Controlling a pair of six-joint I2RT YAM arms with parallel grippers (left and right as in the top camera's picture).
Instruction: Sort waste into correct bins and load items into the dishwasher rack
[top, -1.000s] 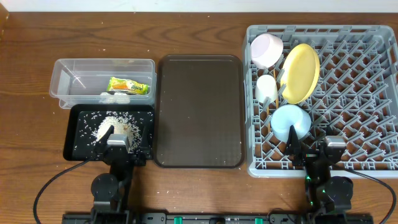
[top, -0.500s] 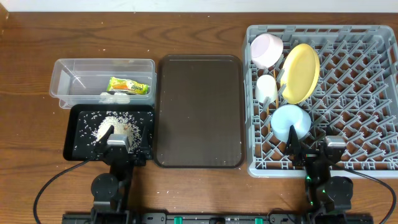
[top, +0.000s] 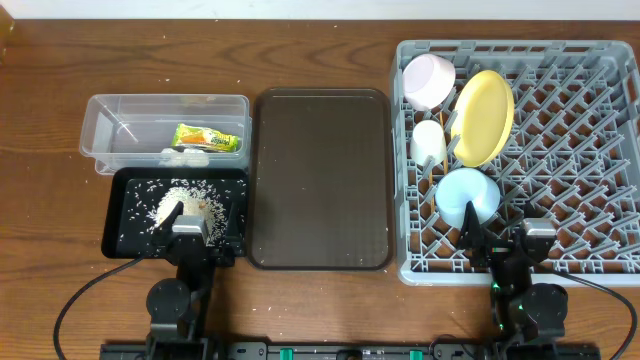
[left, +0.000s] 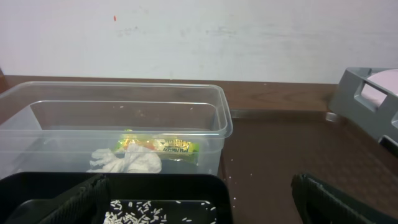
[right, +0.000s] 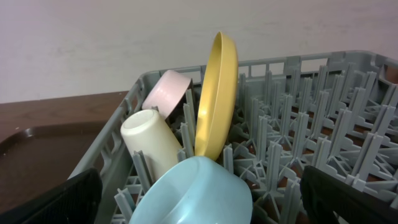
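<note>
Wrapper (top: 208, 137) and rice (top: 178, 205) sit binned at nine o'clock, dishes (top: 482, 115) fill the rack (top: 600, 150) at three, and the left gripper (left: 200, 199) and right gripper (right: 202, 199) gape empty, so sorting looks finished.

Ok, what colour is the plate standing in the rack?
Yellow. The plate shows best in the right wrist view, standing on edge.

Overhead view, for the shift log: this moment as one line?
waste: wrapper, tissue in tub; rice in black tray | rack: plate, cup, blue bowl, pink bowl | left gripper: open | right gripper: open
</note>
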